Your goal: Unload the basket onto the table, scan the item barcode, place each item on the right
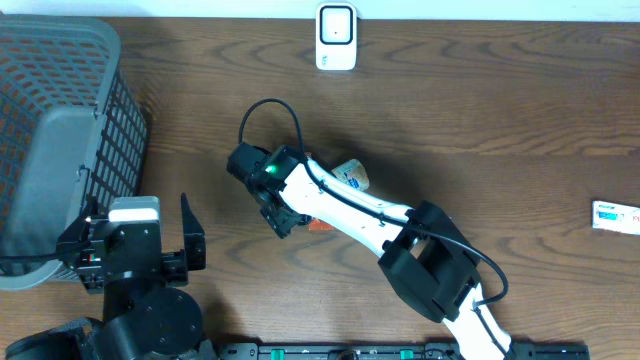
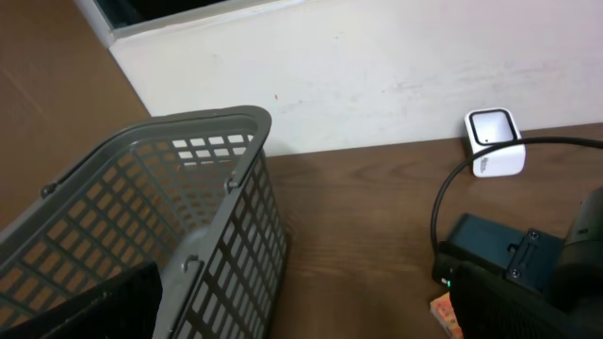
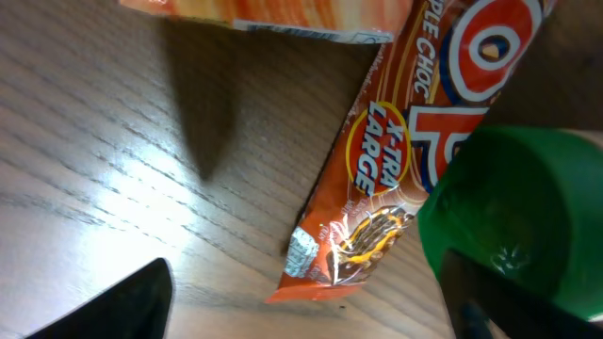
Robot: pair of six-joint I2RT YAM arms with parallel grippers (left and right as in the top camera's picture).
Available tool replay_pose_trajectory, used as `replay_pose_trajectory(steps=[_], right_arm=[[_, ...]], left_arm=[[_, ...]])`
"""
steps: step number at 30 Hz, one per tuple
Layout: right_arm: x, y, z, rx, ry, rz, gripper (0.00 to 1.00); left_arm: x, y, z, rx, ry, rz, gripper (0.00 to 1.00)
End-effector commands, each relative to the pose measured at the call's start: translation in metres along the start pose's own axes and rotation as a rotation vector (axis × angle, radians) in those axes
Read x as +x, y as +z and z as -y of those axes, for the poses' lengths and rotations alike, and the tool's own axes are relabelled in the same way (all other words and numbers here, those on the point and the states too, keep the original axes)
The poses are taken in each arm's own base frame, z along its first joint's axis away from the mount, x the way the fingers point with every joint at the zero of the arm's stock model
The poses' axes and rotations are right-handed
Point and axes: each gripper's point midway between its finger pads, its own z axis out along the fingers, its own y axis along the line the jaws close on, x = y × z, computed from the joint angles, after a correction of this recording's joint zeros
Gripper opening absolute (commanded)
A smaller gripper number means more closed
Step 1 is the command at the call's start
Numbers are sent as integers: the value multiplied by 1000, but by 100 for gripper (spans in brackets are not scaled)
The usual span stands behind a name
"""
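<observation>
A long orange chocolate bar wrapper (image 3: pixel 396 141) lies flat on the wooden table, its crimped end between my right gripper's two dark fingers. That right gripper (image 3: pixel 301 306) (image 1: pixel 265 195) stands open low over it. A round green thing (image 3: pixel 518 217) sits close by the right-hand finger (image 3: pixel 476 301). An orange and white pack (image 3: pixel 273 14) lies beyond the bar. The white scanner (image 1: pixel 336 37) (image 2: pixel 493 141) stands at the table's far edge. My left gripper (image 1: pixel 137 212) (image 2: pixel 301 325) hangs open and empty beside the basket.
A grey mesh basket (image 1: pixel 60 130) (image 2: pixel 170 217) fills the left side. A small white and blue packet (image 1: pixel 615 215) lies at the far right. A pale tub (image 1: pixel 350 175) peeks out from under the right arm (image 1: pixel 380 225).
</observation>
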Motion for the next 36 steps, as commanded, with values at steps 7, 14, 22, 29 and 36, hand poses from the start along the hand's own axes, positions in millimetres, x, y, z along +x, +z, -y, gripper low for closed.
replay_pose_trajectory(steps=[7,14,22,29,36], right_arm=[[18,23,-6,-7,150,-39,82],[27,36,-6,-4,147,-55,63],[15,36,-10,-26,157,-9,22],[14,35,-13,-40,158,-9,1],[28,13,-39,-291,92,-105,1]], left_arm=[[0,0,-3,-7,-8,2,98],[0,0,-3,-7,-8,2,98],[0,0,-3,-7,-8,2,98],[0,0,-3,-7,-8,2,98],[0,0,-2,-8,-8,2,98]])
